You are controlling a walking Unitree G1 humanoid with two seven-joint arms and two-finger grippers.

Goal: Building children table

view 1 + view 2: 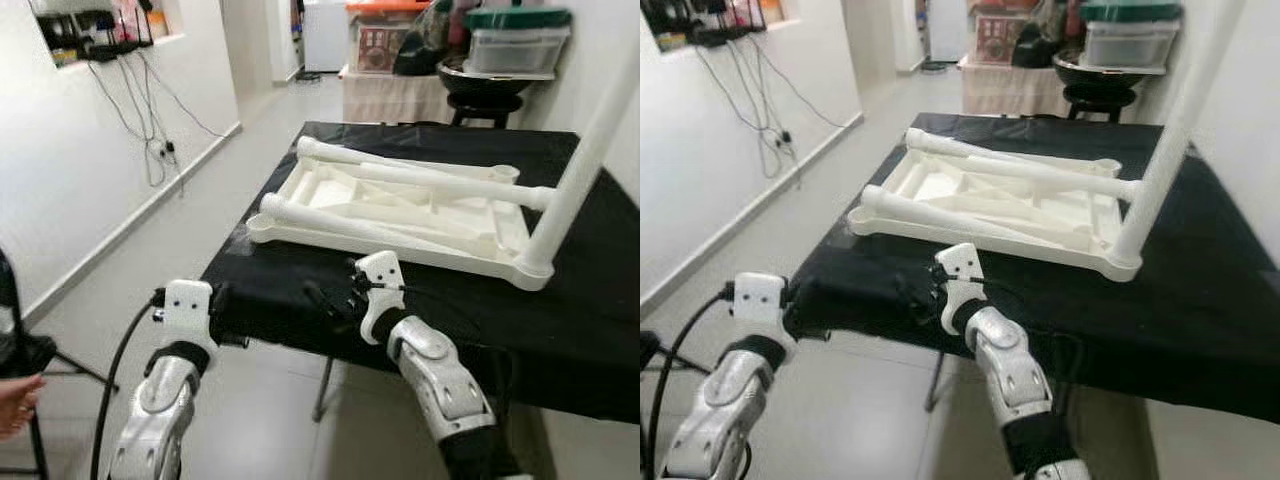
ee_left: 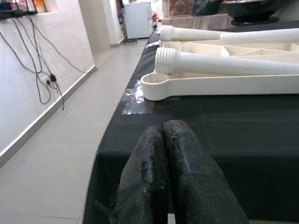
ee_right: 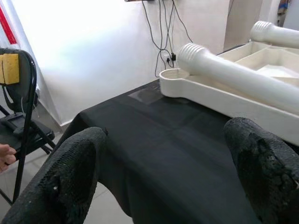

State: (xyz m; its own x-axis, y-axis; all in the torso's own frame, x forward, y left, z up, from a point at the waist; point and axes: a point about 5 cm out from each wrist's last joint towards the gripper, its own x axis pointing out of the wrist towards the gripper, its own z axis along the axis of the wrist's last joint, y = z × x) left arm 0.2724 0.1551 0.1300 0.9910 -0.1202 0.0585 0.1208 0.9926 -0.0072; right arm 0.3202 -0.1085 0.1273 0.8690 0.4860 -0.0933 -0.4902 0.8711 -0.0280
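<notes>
Nearest, left gripper (image 2: 169, 154) at the near edge of the black-covered table (image 1: 600, 300), fingers pressed together; right gripper (image 3: 163, 172) just over that edge, fingers spread wide with nothing between. Farther on, upside-down white tabletop (image 1: 400, 215) flat on the cloth, three loose legs (image 1: 420, 178) lying across it, one leg (image 1: 580, 165) upright in its right near corner. Beyond, black stool (image 1: 484, 105) and storage boxes (image 1: 515, 40)

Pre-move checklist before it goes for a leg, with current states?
1. Right gripper open: ok, fingers spread above the black cloth.
2. Left gripper open: not ok, fingers pressed together.
3. Tabletop upside down on the cloth: ok.
4. One leg standing upright in its corner socket: ok; how tight, cannot tell.
5. Loose legs lying across the tabletop, within view: ok.
6. Near-left corner socket free: ok.
</notes>
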